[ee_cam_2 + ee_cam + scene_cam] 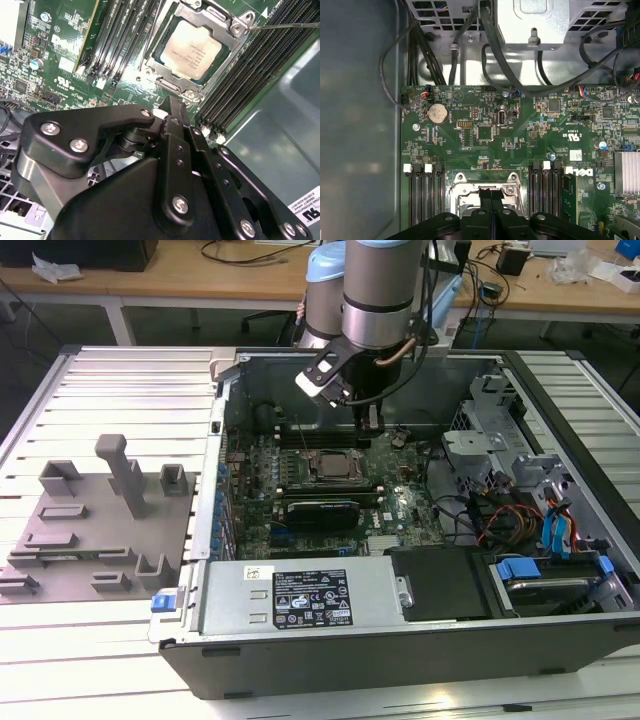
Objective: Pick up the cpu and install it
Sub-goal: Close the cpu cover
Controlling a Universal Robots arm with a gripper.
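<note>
**Cpu seated in its socket, fingers clenched on nothing beside it**

The cpu (pixel 192 50) is lying flat in the socket (pixel 162 67), its silver top showing inside the metal frame. The gripper (pixel 172 104) is hovering near the socket's edge, clear of the chip's top. The two fingers (pixel 485 205) are pressing together, clenched and holding nothing.

In the exterior view the arm is hanging over the motherboard (pixel 400 490) inside the open case (pixel 400 660).

Counting up: one cpu, one socket, two fingers, two banks of memory slots (pixel 260 65) flanking the socket, one coin battery (pixel 437 113) and one black expansion card (pixel 320 510).

In the first wrist view the fingers are covering the middle of the socket and hiding the chip there. Whether the frame is latched down, I cannot tell.
</note>
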